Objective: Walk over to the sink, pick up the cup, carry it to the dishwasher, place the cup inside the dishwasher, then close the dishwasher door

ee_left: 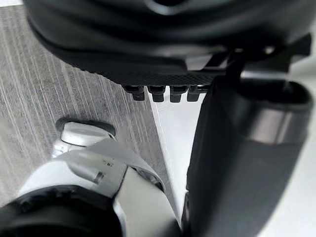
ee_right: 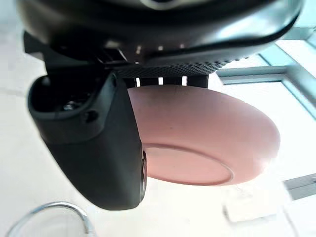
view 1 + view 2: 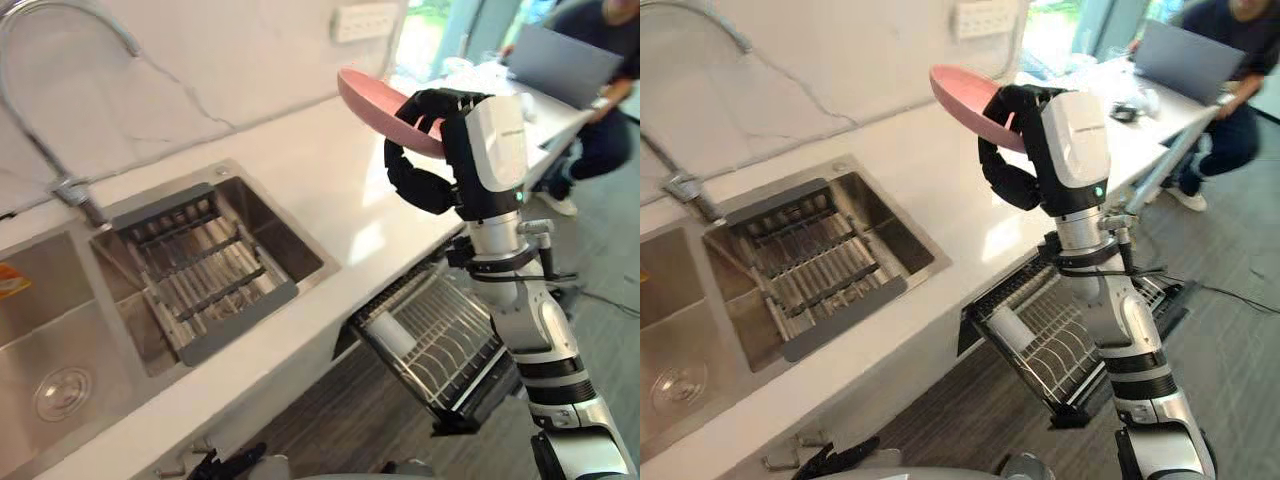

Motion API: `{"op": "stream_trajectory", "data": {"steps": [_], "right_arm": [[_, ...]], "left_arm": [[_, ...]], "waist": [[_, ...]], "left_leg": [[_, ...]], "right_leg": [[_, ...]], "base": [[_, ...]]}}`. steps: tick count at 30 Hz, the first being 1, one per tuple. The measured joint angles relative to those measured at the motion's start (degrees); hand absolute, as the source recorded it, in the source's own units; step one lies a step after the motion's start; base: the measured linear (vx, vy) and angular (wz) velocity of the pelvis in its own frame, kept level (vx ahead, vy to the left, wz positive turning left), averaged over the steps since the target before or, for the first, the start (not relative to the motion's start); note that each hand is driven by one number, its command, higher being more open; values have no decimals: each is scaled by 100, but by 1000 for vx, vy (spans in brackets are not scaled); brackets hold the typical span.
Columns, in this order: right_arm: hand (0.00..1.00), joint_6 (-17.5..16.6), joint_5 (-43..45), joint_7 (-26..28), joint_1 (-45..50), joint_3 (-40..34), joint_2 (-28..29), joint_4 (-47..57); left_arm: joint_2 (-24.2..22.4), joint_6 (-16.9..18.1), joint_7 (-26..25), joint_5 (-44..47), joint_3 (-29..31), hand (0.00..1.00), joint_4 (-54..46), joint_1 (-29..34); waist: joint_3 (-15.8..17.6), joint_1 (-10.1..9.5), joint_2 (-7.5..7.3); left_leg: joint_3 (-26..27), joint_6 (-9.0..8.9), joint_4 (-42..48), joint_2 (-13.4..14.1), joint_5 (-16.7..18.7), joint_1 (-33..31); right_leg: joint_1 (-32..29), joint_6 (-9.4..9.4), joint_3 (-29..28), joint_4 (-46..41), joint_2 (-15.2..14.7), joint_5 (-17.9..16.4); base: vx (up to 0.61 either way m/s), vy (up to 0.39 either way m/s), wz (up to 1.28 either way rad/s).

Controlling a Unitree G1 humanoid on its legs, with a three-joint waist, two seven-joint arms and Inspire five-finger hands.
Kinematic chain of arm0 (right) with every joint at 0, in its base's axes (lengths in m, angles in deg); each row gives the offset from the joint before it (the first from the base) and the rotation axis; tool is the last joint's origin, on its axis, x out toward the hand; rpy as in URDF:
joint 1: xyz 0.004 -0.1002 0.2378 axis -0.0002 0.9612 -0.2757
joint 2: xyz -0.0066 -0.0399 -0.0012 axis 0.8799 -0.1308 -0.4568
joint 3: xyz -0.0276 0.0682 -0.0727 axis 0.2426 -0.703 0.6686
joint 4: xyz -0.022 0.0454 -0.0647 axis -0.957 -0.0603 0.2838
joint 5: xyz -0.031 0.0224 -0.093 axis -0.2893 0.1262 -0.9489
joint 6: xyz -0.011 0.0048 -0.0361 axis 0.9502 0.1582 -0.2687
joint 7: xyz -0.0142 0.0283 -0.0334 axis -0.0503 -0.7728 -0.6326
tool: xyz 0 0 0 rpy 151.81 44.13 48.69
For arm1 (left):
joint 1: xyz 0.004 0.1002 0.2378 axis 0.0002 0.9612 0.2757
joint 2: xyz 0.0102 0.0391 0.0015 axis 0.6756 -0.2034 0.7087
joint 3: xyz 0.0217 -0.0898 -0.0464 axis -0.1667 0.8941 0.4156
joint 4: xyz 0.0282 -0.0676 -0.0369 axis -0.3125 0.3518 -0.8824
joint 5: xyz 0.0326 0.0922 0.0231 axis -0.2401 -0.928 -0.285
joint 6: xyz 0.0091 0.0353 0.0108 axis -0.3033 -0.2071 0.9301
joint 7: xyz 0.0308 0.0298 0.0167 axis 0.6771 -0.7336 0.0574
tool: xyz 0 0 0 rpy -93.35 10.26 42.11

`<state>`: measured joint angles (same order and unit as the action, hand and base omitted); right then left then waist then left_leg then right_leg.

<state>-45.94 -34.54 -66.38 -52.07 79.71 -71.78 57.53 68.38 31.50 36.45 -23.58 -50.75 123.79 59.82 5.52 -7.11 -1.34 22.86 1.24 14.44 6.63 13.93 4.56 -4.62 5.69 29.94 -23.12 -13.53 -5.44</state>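
No cup: pink dish [image 3: 372,98], shallow, tilted, gripped at rim in R hand [image 3: 470,150] above counter. Sink [image 3: 285,245] steel, twin basin, left of dish. Dishwasher [image 3: 440,340] under counter edge, open, wire racking exposed.

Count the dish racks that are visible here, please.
2. One grey rack sits in the right sink basin; one wire rack stands out below the counter. More may be hidden. The right robot hand holds a pink dish.
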Motion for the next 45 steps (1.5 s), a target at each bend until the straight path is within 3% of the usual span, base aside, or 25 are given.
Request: {"op": "stream_trajectory", "data": {"steps": [2, 5, 8, 11, 16, 21, 26, 30, 34, 39, 45], "right_arm": [[0, 32, 14, 97, -16, 14, -12, -17], [0, 139, 106, 308, 201, -52, -135, 46], [0, 148, 186, 567, 668, -193, -145, 143], [0, 177, 184, 729, 1153, -436, -136, 200], [0, 239, 177, 849, 1565, -750, -9, 108], [0, 371, 53, 889, 1868, -1114, 324, -220], [0, 545, -83, 880, 1839, -1108, 420, -841], [0, 809, -222, 742, 1589, -1020, 627, -1879], [0, 855, -217, 670, 1101, -796, 624, -2495], [0, 1093, -207, 382, 528, -468, 619, -3343], [0, 1354, -148, 9, -439, -197, 126, -4122]], "left_arm": [[72, -103, -12, 10, 12, 100, 46, -62], [15, -128, -58, 109, 86, 100, 131, -43], [42, 41, -49, -193, 71, 100, 176, -51], [-124, 167, -55, -236, 80, 100, 203, -54], [-209, 294, -84, -445, 79, 100, 208, -4], [-204, 299, -47, -448, 71, 100, 207, 35], [-195, 340, 81, -444, 34, 100, 157, -30], [-184, 345, 178, -379, -100, 100, -101, -78], [-158, 340, 265, -175, -215, 100, -286, -243], [-185, 351, 267, 41, -267, 100, -476, -426], [-173, 313, 305, 359, -494, 100, -501, -776]], "waist": [[4, 9, -130], [-7, 72, -68], [-31, 190, -74], [-65, 210, -17], [-114, 244, 56], [-140, 265, 47], [-122, 238, 54], [203, 158, 61], [609, 124, 77], [1095, -18, 147], [1595, -29, 379]], "left_leg": [[261, -1, 60, -19, 0, -7], [439, -4, 200, 91, -1, 59], [432, -123, 149, 167, -73, 157], [398, -296, -20, 174, -223, 226], [246, -428, -157, 97, -486, 290], [-39, -458, -469, -1, -523, 212], [-265, -455, -607, -124, -549, -285], [-424, -342, -687, -291, -622, -514], [-508, -207, -629, -390, -736, -961], [-572, -198, -588, -411, -845, -1273], [-632, -99, -403, -453, -912, -1673]], "right_leg": [[134, -319, -7, 548, 67, 14], [485, -587, -65, 1285, 344, 176], [906, -986, -100, 2128, 626, 445], [1155, -917, -90, 2741, 826, 712], [1230, -899, -64, 2799, 801, 736], [1086, -906, 66, 2804, 781, 776], [577, -910, 170, 2804, 691, 993], [385, -928, 256, 2832, 536, 1202], [5, -890, 284, 2835, 420, 1371], [-265, -810, 321, 2837, 392, 1469], [-562, -741, 347, 2834, 345, 1628]], "base": [[-10, -149, -103], [-13, -145, -49], [-3, -159, -15], [-16, -128, -6], [10, 10, 3], [-22, 116, 14], [-90, 143, 14], [-135, 125, 17], [-199, 79, 13], [-160, 27, 7], [-64, 61, 4]]}}
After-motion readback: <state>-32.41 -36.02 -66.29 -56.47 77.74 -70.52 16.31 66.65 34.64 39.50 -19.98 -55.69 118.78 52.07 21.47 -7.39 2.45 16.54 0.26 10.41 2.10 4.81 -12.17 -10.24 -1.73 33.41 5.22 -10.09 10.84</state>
